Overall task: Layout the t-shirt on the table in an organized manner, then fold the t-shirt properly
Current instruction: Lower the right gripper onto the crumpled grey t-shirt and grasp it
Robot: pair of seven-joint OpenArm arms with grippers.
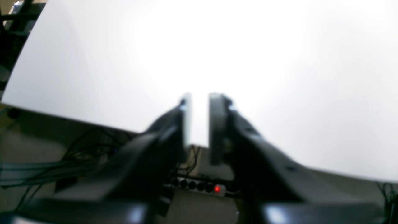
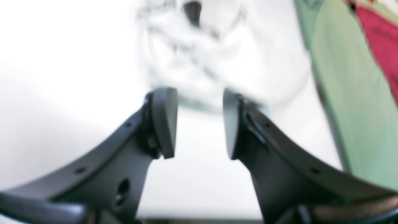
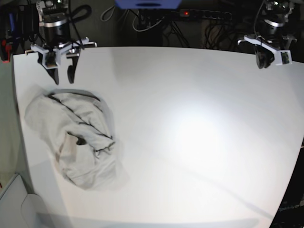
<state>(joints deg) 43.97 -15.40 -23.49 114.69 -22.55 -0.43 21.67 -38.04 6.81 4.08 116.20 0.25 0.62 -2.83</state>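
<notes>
starting from the left of the base view, your right claw hangs with its jaws parted and nothing between them, just above the far edge of the crumpled pale grey-beige cloth t-shirt. the shirt lies in a rumpled heap directly below and in front of that claw, close to the near-left rim of the large white glossy table. in the right wrist view the blurred folds sit just beyond the two dark pads, apart from them, so nothing is gripped.

the step in hand looks to be laying the shirt out. pick a recognisable edge, a hem or shoulder seam, not the middle of the bunch; the darker seam lines across the heap are your best guide. come down with the jaws wide enough to straddle one layer, close, then draw the cloth toward the bright open middle of the table.

mind the left rim: the heap lies near it, so pulling that way risks cloth sliding off. all the free room is to the right of the right claw, a broad bare stretch of tabletop.

further right, your left claw hovers at the far right corner, well apart from the shirt, jaws narrowly parted and empty in its wrist view. bring it across that clear stretch to take a second corner.
</notes>
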